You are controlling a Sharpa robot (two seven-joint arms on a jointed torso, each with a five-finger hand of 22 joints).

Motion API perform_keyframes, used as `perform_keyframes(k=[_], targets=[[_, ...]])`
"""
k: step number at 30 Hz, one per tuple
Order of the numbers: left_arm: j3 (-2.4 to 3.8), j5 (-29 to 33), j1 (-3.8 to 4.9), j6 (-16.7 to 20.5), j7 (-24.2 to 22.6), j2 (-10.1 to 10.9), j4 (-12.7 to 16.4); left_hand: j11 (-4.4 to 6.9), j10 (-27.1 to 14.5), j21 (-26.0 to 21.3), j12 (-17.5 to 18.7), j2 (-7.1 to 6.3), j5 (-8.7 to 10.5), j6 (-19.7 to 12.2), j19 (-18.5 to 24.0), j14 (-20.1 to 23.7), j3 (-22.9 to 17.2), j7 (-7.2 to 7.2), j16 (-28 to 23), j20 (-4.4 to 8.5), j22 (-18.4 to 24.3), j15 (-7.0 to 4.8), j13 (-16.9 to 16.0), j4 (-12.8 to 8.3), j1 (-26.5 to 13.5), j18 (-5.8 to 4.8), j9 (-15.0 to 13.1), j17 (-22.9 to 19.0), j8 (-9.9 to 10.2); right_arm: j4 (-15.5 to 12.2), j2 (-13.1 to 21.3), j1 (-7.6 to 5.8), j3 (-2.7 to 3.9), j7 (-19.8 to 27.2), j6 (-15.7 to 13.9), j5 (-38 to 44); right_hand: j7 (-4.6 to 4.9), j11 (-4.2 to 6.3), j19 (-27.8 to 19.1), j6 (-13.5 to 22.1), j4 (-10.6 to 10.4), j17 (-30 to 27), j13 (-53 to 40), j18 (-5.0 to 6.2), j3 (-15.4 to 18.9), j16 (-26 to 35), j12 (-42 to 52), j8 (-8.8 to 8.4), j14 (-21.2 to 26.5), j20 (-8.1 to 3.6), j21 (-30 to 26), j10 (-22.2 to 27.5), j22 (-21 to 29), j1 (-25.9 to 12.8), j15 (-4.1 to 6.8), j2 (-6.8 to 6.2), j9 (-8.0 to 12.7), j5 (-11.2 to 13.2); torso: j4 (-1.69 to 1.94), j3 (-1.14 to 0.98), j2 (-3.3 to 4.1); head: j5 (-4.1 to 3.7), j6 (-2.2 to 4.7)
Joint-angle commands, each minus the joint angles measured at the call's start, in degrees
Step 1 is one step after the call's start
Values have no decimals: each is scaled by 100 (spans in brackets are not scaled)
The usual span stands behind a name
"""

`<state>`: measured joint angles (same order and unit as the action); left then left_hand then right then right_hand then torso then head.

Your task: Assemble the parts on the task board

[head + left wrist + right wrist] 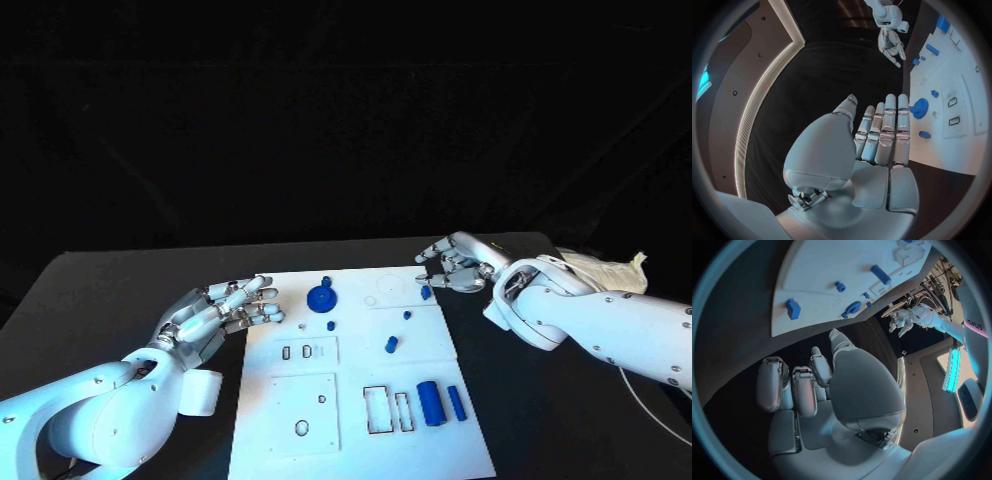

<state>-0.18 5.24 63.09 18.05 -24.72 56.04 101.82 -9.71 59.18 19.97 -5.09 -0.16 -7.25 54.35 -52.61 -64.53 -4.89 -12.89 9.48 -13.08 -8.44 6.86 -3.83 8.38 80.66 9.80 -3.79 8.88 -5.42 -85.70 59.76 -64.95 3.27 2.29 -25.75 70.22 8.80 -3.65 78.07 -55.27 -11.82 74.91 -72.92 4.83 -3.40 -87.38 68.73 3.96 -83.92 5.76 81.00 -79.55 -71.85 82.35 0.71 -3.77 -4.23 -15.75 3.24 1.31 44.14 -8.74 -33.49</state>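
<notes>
**Both my hands empty at the edges of the task board**

From the head view, the task board (361, 380) lies in the middle of the black table (130, 290). My left hand (224, 310) hovers just beside the board's left edge, fingers stretched out and slightly apart, holding nothing. My right hand (454, 265) sits at the board's far right corner with its fingers curled inward; I see nothing in them. On the board, a round blue disc part (322, 297) lies near the far left. A small blue peg (391, 344) lies near the middle, and a blue cylinder (428, 402) rests beside a thin blue bar (456, 402) toward the near right.

From my left wrist view, my left hand (879, 135) has its fingers straight and close together, reaching toward the board (967, 100), with no part in the palm. The disc part (919, 108) lies on the board just past my fingertips. My right hand (892, 47) hangs by the board's far edge.

From my right wrist view, my right hand (811, 385) has its fingers bent in, empty, above bare table beside the board (836, 270). A small blue block (792, 308) stands near the board's edge, closest to my fingers.
</notes>
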Motion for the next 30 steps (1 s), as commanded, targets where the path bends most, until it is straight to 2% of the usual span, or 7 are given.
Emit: perform_keyframes(k=[1,4,12,21,26,30], targets=[[-2,7,-1,-151,-38,-21,-23,-21,2,-31,33,-12,13,-6,-52,-27,-11,-23,-31,5,5,-1,8,-35,38,64,8,9,37,82,56,83,-4,489,128,-123,2,2,53,-22,40,912,12,-97,19,-20,7,-30,-487,-2,22,-23,-5,47,-21,-21,9,-17,-28,-35,-24,-1,-10],[-5,7,-3,-153,-37,-25,-39,-21,2,-31,35,-8,12,-6,-52,-28,-12,-22,-33,5,6,-1,7,-37,40,64,8,10,38,158,66,149,-5,522,142,-118,2,1,52,-22,41,913,12,-97,21,-20,7,-30,-487,-2,21,-22,-4,48,-21,-24,10,-16,-43,-46,-20,12,-18],[-8,7,-6,-165,-35,-48,-62,-20,2,-32,37,-4,12,-5,-52,-28,-14,-20,-35,4,7,-1,7,-40,41,64,7,11,40,399,-57,227,-6,530,204,-107,2,2,53,-16,67,922,15,-97,31,-24,0,-31,-489,-1,23,-17,-8,73,-22,-42,11,-3,-12,-20,-19,4,-40],[-10,7,-10,-164,-31,-57,-75,-20,2,-32,37,-4,12,-5,-52,-28,-14,-20,-35,4,7,-1,7,-40,41,64,7,11,40,625,-193,250,-6,528,299,-79,2,2,52,-17,86,921,10,-97,26,-24,3,-30,-488,0,22,-18,-7,100,-22,-35,11,-3,6,-27,-4,24,-60],[-11,7,-10,-164,-27,-56,-75,-20,2,-32,37,-4,12,-5,-52,-28,-14,-20,-35,4,7,-1,7,-40,41,64,7,11,40,703,-252,277,-6,525,371,-44,0,3,52,-48,106,926,-3,-97,17,-26,17,-15,-489,0,24,-25,-10,126,-21,-15,5,-4,-6,-28,-2,69,-87],[-11,7,-11,-161,-26,-53,-78,-20,2,-32,37,-4,12,-5,-52,-28,-14,-20,-35,4,7,-1,7,-40,41,64,7,11,40,727,-270,315,-6,532,403,-28,-3,6,53,-72,113,933,-18,-97,16,-28,34,-5,-490,0,25,-34,-13,134,-20,-7,0,-4,-3,-31,-3,68,-108]])
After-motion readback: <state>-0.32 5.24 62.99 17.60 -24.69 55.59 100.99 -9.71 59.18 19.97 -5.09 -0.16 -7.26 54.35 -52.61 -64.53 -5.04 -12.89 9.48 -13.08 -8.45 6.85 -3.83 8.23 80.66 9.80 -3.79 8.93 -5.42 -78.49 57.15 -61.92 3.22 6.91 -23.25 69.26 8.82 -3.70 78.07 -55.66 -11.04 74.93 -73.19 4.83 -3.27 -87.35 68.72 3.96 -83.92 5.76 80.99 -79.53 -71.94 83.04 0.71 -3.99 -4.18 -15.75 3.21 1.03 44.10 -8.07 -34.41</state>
